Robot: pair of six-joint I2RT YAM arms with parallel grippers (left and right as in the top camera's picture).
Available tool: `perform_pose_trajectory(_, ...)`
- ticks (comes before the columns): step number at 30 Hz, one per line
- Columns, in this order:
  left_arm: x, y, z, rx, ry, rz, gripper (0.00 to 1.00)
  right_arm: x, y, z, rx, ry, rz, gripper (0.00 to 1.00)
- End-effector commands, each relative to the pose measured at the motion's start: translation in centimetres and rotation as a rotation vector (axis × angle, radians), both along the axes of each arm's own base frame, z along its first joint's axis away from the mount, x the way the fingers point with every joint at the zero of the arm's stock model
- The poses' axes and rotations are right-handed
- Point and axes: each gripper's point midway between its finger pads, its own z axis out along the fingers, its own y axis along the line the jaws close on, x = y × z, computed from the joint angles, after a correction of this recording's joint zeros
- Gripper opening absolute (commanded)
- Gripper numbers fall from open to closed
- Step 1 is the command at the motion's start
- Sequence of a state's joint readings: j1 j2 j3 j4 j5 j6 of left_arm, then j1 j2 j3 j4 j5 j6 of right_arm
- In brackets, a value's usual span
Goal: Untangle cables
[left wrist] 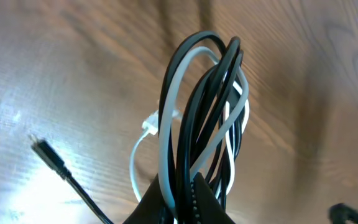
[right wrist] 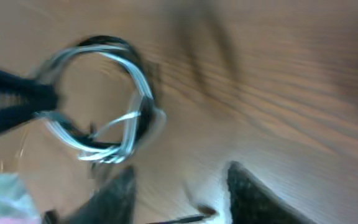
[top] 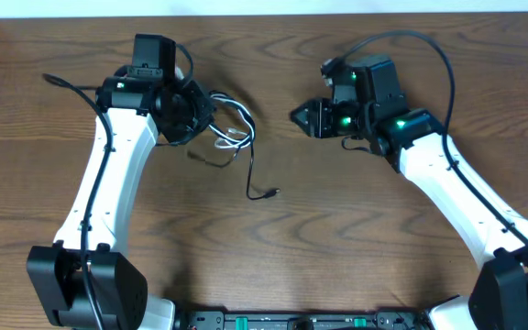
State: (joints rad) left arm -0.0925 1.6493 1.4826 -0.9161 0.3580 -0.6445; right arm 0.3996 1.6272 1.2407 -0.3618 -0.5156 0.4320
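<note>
The black and white cables [top: 230, 128] hang as a tangled coil from my left gripper [top: 200, 112], which is shut on the bundle. In the left wrist view the looped black and white cords [left wrist: 207, 118] rise from between the fingers [left wrist: 188, 199]. A black strand hangs above the table and ends in a small plug [top: 271, 192], also seen in the left wrist view [left wrist: 45, 152]. My right gripper [top: 299, 116] is open and empty, to the right of the coil. In the blurred right wrist view the coil [right wrist: 101, 99] lies ahead of the open fingers [right wrist: 179, 186].
The wooden table [top: 337, 238] fills the view. Thick black wires run along both arms, one looping above the right arm [top: 429, 46]. The table's far edge runs along the top of the overhead view.
</note>
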Motion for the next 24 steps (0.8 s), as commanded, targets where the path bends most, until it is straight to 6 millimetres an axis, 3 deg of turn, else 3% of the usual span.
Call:
perform_pose_trajectory(1,0.7,-0.9,0.7,-0.008,-0.08,-0.126,0.07,-1.8,2.4,2.1,0.09,0.011,0.078,0.63)
perform_pose_trajectory(3,1.2,-1.7,1.4,-0.051,-0.112,-0.143,0.07,-2.2,3.1,1.8,0.086,0.039,0.057,0.75)
perform_pose_trajectory(6,2.1,-3.3,2.7,-0.145,-0.171,-0.179,0.08,-3.4,5.1,0.6,0.063,0.096,0.03,0.84)
perform_pose_trajectory(8,2.4,-4.0,3.4,-0.185,-0.199,-0.201,0.07,-3.9,5.9,0.0,0.042,0.113,0.005,0.85)
perform_pose_trajectory(13,2.8,-4.3,4.0,-0.21,-0.221,-0.195,0.07,-3.7,6.0,-0.8,0.001,0.125,-0.081,0.81)
perform_pose_trajectory(20,2.4,-4.1,3.5,-0.367,0.01,0.18,0.07,-2.6,5.3,-1.3,-0.037,0.103,-0.189,0.8)
perform_pose_trajectory(24,1.5,-4.3,2.9,-0.447,0.173,0.39,0.07,-2.3,6.3,-1.1,-0.034,0.061,-0.195,0.79)
